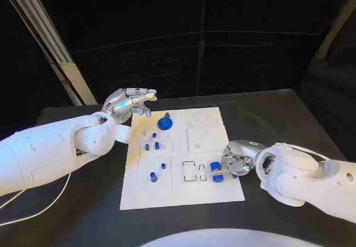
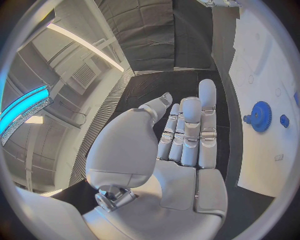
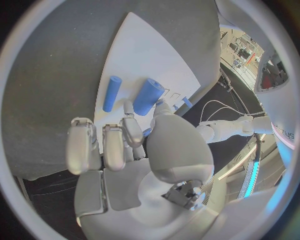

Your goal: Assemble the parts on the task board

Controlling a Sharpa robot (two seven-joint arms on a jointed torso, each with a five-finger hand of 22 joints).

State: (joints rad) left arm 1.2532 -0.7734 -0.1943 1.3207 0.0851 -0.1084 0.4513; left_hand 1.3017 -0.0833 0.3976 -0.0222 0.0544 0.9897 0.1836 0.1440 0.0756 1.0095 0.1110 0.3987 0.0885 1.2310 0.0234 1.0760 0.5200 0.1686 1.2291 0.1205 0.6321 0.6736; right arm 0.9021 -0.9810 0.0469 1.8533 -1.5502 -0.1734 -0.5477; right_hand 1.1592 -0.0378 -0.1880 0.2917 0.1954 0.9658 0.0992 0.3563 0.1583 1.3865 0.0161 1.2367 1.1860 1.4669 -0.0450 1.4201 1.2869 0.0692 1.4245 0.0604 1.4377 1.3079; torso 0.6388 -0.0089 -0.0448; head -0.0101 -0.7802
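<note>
The white task board (image 1: 181, 190) lies mid-table. A blue gear (image 1: 165, 123) stands near its far edge, and small blue pegs (image 1: 151, 145) stand in its left half. My left hand (image 1: 132, 103) hovers beyond the board's far left corner, fingers partly bent and close together, holding nothing; the gear (image 2: 259, 116) lies off to its side. My right hand (image 1: 237, 159) hovers at the board's right edge with fingers curled. A thick blue cylinder (image 3: 147, 96) and a thin one (image 3: 112, 93) lie on the board before it. The thumb and a fingertip (image 3: 128, 107) flank the thick cylinder's near end; a grip is unclear.
Two empty rectangular slots (image 1: 194, 171) sit just left of the blue cylinder (image 1: 216, 172). A raised white square lies in the board's right half. Black table surface surrounds the board. A pale cable (image 1: 23, 210) trails under my left arm.
</note>
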